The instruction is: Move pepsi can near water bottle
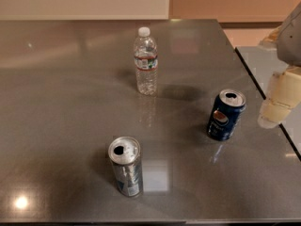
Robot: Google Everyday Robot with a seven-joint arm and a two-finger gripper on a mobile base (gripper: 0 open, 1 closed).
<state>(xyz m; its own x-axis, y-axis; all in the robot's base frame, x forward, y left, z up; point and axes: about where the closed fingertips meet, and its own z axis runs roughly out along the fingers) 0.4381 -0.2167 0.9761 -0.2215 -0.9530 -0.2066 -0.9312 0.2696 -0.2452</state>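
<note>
Gripper at right edge of frame, cream-coloured, just right of pepsi can, not touching it; open or closed: cannot tell; can upright, dark blue, mid-right; water bottle upright, upper centre, well apart.

Probably an office kitchenette or break room (grey polished counter, pale wall behind), robot's tool at right edge

Dark blue pepsi can, silver top opened, stands upright right of centre; clear, white-capped water bottle stands upright at upper centre, well apart. At the right edge hangs the gripper, near the can.
</note>
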